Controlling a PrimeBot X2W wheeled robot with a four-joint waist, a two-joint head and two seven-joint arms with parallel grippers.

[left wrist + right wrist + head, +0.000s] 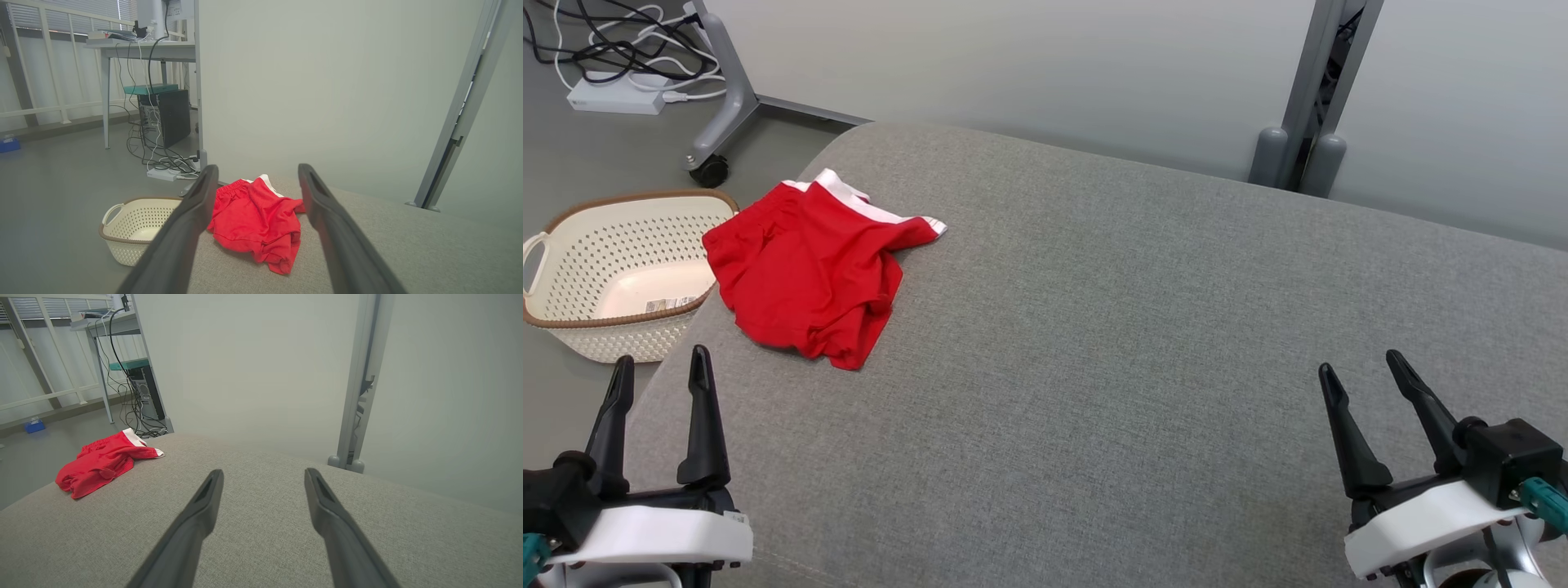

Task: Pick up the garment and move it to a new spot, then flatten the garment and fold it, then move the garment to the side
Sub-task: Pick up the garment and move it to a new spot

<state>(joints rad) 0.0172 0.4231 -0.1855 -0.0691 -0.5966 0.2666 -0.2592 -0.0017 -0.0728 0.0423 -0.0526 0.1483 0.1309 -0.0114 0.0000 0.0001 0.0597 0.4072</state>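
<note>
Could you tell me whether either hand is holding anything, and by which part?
Nothing is held: the left hand and right hand are both open and empty, and the red shorts lie untouched on the grey surface.

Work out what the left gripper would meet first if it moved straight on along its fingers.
Either the red garment or the white partition: in the left wrist view both lie ahead between the fingers of the open left gripper, the partition behind the grey cushion. The red garment lies lower, but depth is unclear, so the gripper might meet it or pass above it.
</note>
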